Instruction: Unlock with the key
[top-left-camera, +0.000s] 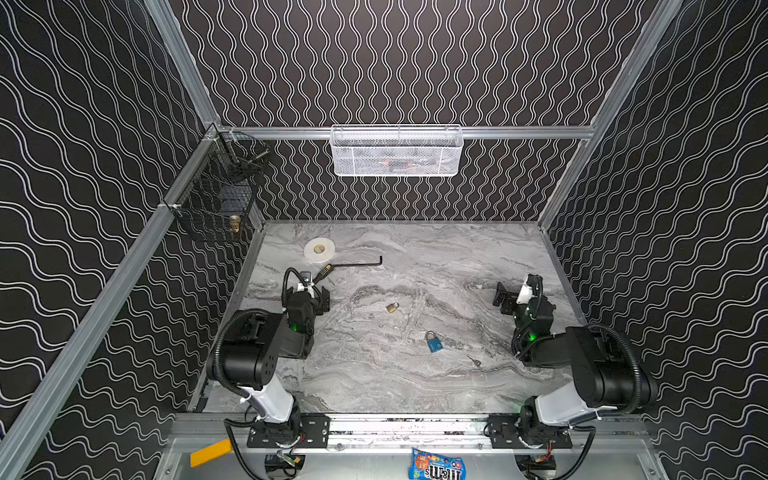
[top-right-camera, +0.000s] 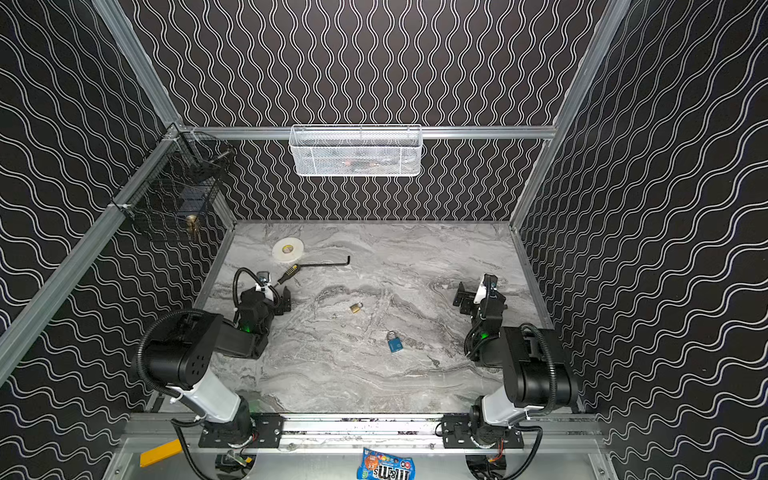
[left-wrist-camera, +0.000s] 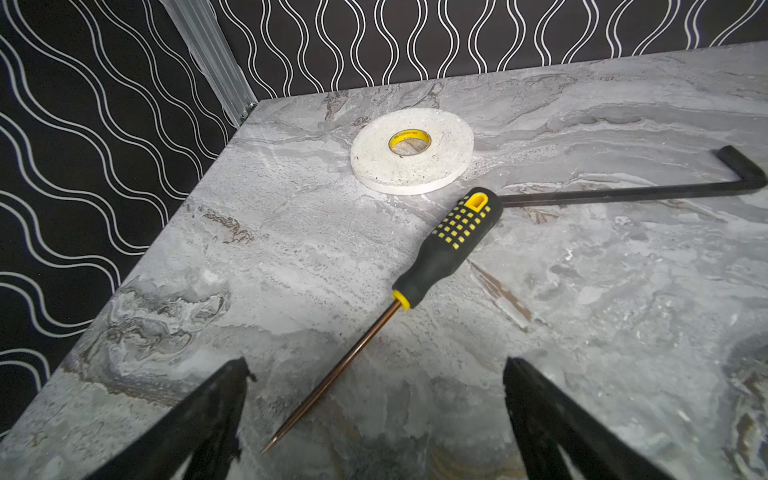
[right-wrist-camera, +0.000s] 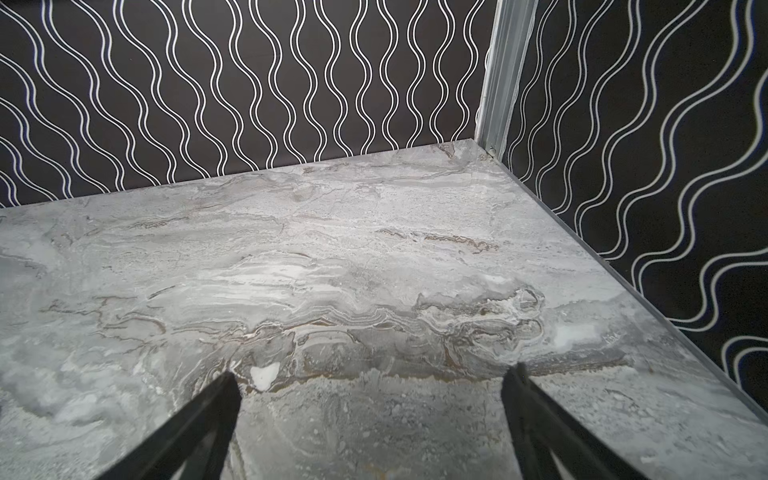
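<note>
Left pincer (left-wrist-camera: 376, 365), right pincer (right-wrist-camera: 374, 374): both spread, empty
Key (top-left-camera: 474, 361): flat on tabletop (top-left-camera: 374, 382); may skid when pinched
Blue padlock (top-left-camera: 434, 343), brass padlock (top-left-camera: 392, 307): key could meet the wrong one

left hand (left-wrist-camera: 376, 365) spread wide, right hand (right-wrist-camera: 374, 372) likewise

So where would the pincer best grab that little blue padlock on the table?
The blue padlock lies flat on the marble table, shackle towards the back wall. I'd pinch its boxy body across the two side edges, coming straight down from above; the thin shackle would probably slip. The open right pincer is nearer.
</note>
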